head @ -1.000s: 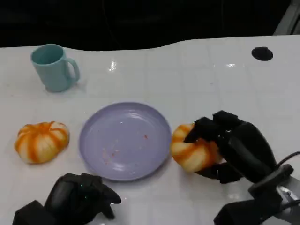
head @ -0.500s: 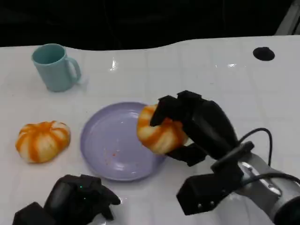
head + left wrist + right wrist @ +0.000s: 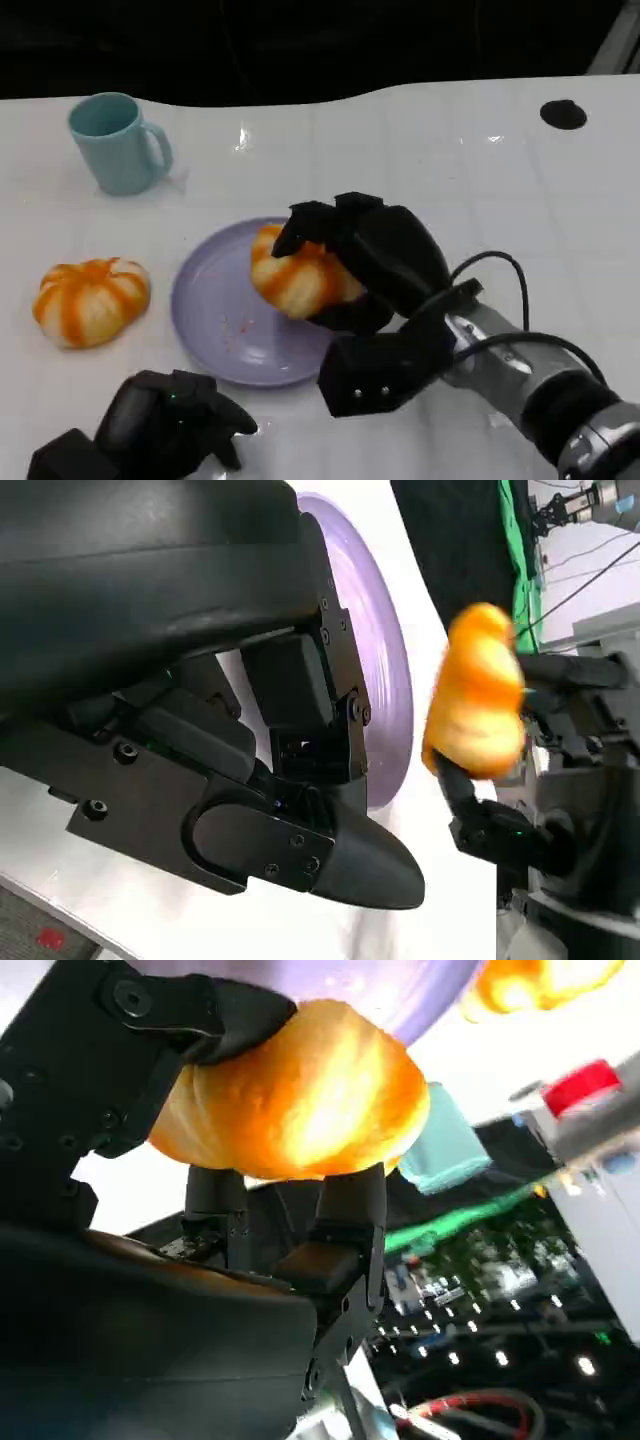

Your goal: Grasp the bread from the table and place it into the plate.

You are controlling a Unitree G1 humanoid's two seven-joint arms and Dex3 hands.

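Observation:
My right hand (image 3: pixel 365 260) grips an orange-and-cream bread bun (image 3: pixel 292 278) and holds it over the right part of the lavender plate (image 3: pixel 215 310). The right wrist view has the same bun (image 3: pixel 300 1095) clamped between the black fingers (image 3: pixel 220 1205), with the plate (image 3: pixel 390 985) behind it. From the left wrist view, the bun (image 3: pixel 478 705) hangs beside the plate (image 3: pixel 375 670). A second striped bun (image 3: pixel 90 300) lies on the table left of the plate. My left hand (image 3: pixel 165 425) rests low near the table's front edge, fingers curled in, holding nothing.
A teal mug (image 3: pixel 115 142) stands at the back left. A black round mark (image 3: pixel 562 114) sits on the white table at the far right. A cable (image 3: pixel 520 300) loops off my right forearm.
My right hand has carried the bun leftward from the table beside the plate's right rim to over the plate. The left hand has stayed put.

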